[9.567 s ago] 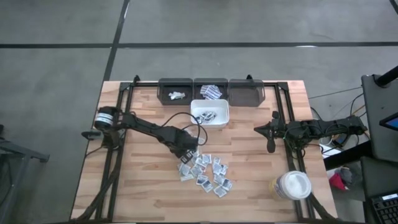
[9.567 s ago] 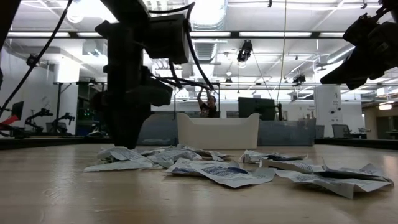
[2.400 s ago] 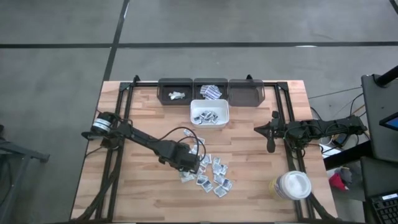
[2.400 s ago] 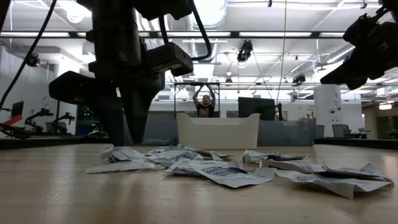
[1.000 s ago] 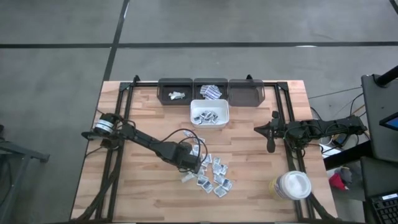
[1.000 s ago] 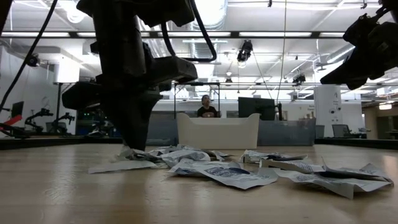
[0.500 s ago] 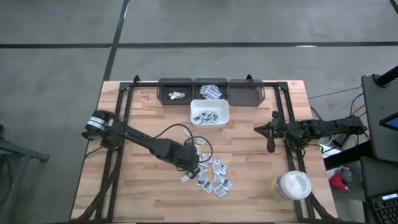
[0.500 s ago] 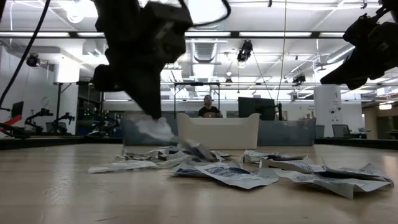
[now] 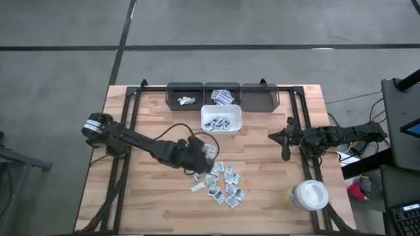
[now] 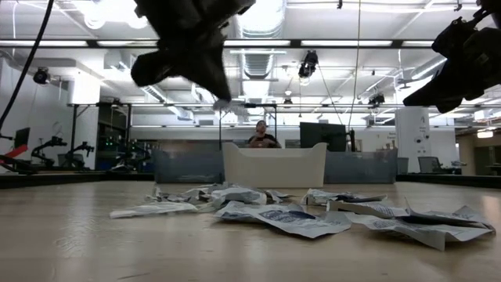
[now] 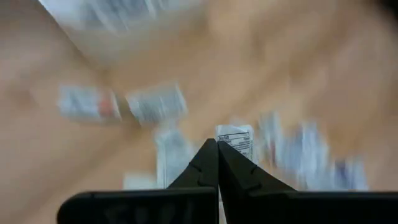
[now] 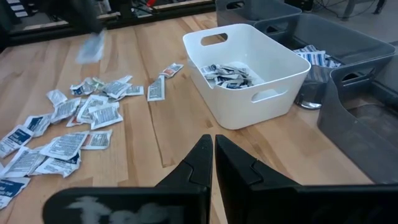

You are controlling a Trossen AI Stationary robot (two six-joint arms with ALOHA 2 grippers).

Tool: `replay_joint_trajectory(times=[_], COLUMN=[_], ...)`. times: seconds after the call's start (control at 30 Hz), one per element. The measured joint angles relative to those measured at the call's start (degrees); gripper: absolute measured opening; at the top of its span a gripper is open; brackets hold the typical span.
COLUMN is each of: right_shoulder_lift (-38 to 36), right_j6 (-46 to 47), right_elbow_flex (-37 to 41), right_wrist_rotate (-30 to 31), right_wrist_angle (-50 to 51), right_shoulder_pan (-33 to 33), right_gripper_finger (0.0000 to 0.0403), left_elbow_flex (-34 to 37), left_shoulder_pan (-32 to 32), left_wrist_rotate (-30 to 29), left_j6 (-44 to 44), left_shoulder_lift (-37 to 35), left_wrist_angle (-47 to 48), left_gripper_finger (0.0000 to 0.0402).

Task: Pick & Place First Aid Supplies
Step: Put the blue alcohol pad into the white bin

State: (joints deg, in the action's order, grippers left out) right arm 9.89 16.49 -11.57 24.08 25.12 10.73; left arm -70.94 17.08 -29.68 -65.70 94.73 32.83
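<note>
Several small white sachets (image 9: 221, 181) lie in a loose pile on the wooden table, also seen in the low view (image 10: 274, 213) and the right wrist view (image 12: 68, 127). My left gripper (image 9: 206, 155) hangs above the pile's far left side, shut on one sachet (image 11: 235, 138). In the low view this gripper (image 10: 217, 92) is well above the table. A white bin (image 9: 221, 120) holding some sachets stands beyond the pile. My right gripper (image 12: 213, 147) waits shut at the table's right side (image 9: 286, 145). My left gripper pinches one white sachet between its two fingertips (image 11: 211, 155), at the sachet's edge (image 11: 227, 144); the rest of it sticks out past the tips. The fingers slant down from the table's left. The sachet (image 10: 223, 103) is lifted clear of the pile.
Three dark bins (image 9: 222, 96) stand in a row at the far edge; the left and middle ones hold a few items. A white round lidded tub (image 9: 308, 195) sits at the near right. A dark frame (image 9: 131, 98) runs along the table's sides. A person shows in the room behind.
My left gripper has risen from the pile with one sachet, tipping from pointing steeply down to a slant, and has gone a little toward the far edge and the white bin. The sachet has come clear of the table; the other sachets stay put.
</note>
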Motion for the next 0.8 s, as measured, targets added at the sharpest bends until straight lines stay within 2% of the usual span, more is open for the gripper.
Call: replay_joint_trajectory(times=[0.07,0.17,0.37,0.57,0.8], right_shoulder_lift=[0.00,0.00,0.00,0.00,0.00], right_j6=[0.00,0.00,0.00,-0.02,-0.02], right_elbow_flex=[0.02,0.00,0.00,0.00,0.00], right_wrist_rotate=[0.00,0.00,0.00,0.00,0.00], right_wrist_angle=[0.00,0.00,0.02,0.02,0.08], right_shoulder_pan=[-0.01,0.00,0.01,0.01,0.01], right_gripper_finger=[0.0018,0.0018,0.0018,0.0018,0.0018], left_elbow_flex=[0.00,0.00,0.00,-0.02,-0.02], left_shoulder_pan=[-0.58,-2.08,-7.63,-15.26,-22.41], left_wrist_rotate=[-6.59,-13.16,-19.31,-18.86,-11.67], left_j6=[-2.41,-3.00,-1.31,3.69,8.64], left_shoulder_lift=[-0.66,-0.91,-0.54,-0.51,0.71], left_wrist_angle=[-2.34,-6.50,-14.36,-16.40,-18.49], left_gripper_finger=[0.0000,0.0000,0.0000,0.0000,0.0000])
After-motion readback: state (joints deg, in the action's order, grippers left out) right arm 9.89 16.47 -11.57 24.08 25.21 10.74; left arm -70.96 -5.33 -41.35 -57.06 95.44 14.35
